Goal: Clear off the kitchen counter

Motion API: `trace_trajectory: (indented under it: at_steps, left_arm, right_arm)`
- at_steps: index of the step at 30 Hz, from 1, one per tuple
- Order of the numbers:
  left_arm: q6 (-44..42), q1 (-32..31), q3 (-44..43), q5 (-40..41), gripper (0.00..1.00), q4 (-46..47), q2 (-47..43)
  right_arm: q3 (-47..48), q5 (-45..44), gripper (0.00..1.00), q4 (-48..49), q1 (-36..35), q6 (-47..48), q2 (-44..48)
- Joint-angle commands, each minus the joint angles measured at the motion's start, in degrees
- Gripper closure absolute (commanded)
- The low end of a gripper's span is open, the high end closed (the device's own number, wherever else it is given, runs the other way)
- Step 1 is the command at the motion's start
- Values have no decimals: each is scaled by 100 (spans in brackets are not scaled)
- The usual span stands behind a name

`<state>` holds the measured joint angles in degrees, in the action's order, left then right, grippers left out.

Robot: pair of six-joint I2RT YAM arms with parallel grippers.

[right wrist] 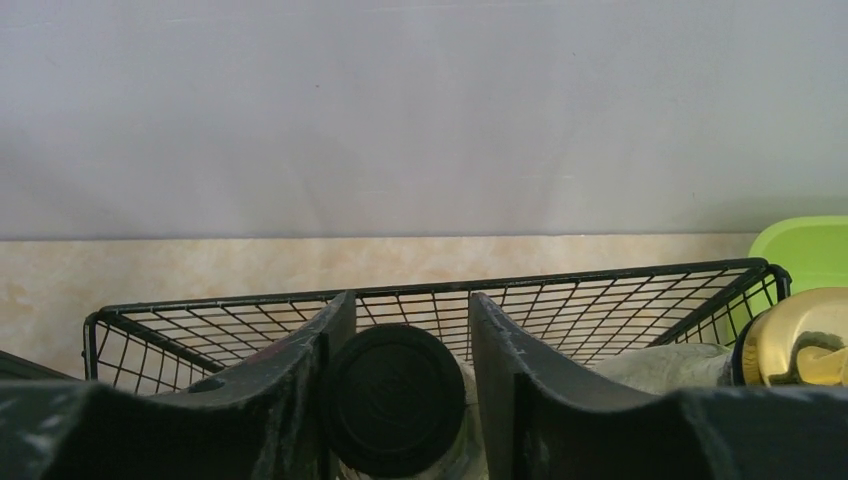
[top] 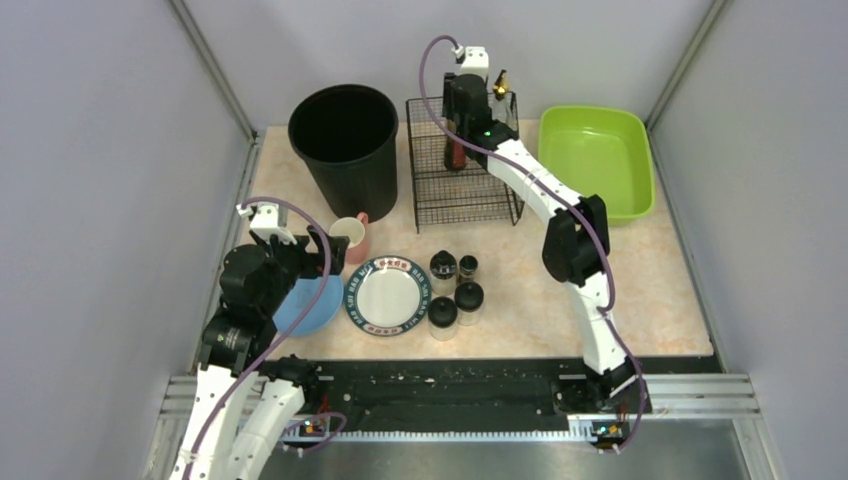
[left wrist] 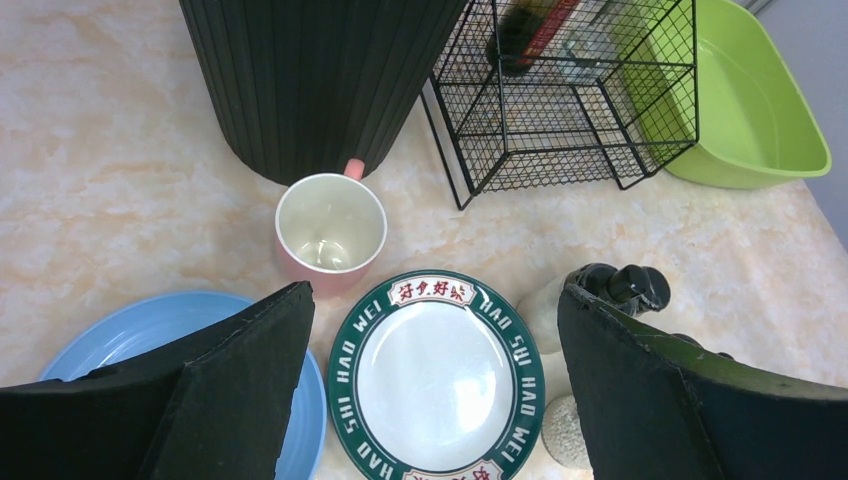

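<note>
In the wire rack [top: 470, 205] my right gripper [right wrist: 408, 300] pinches the black cap of a glass bottle [right wrist: 392, 400], a gold-topped bottle [right wrist: 800, 345] beside it. My left gripper [left wrist: 435, 300] hangs spread above a plate [left wrist: 436, 385] on the beige kitchen counter [top: 500, 290], between grey walls [top: 100, 180].

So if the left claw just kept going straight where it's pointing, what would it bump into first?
Probably the green-rimmed plate: it lies right between the left claw's open fingers. The pink cup sits farther on. Depth is hard to judge.
</note>
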<state>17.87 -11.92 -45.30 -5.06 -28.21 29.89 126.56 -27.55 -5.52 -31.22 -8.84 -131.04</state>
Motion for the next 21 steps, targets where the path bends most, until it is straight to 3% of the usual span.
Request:
trace_trajectory:
  at_steps: [1,8,14,21]
  left_arm:
    - [-51,-21,2,6,4,166,6]
    - [-53,-21,5,3,4,171,-32]
    - [-39,-22,14,-8,4,181,-23]
    - [-38,-21,12,27,4,168,-21]
  right_arm:
    - [298,1,51,204,18,5,150]
    - [-191,-36,38,510,-192,536,832]
    - [-1385,-236,34,1292,-553,1215,1972]
    - [-2981,324,27,1206,-761,846,3521]
